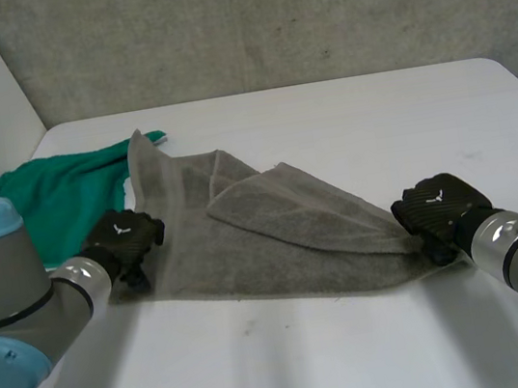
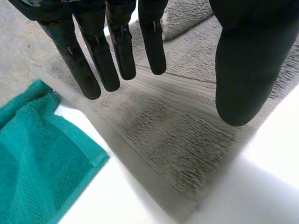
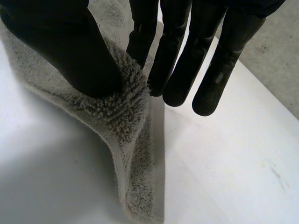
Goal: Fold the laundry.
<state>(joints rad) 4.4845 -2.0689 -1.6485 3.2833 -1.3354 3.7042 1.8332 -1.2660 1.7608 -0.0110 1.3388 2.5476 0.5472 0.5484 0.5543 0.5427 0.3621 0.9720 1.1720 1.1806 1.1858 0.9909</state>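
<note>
We observed the grey towel [image 1: 249,254] lying rumpled on the white table [image 1: 375,118], one flap folded over its middle. The right hand [image 3: 70,46] pinched its right corner (thumb against fingers); the left hand [image 2: 120,44], fingers straight, hovered over its left edge, beside a green cloth [image 1: 50,201].

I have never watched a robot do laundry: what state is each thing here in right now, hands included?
grey towel: lying on the table, partly folded, one flap doubled over on top.
green towel: lying loose and unfolded beside the grey towel.
left hand: open, fingers straight, over the grey towel's left edge.
right hand: shut, pinching the grey towel's right corner between thumb and fingers.
</note>
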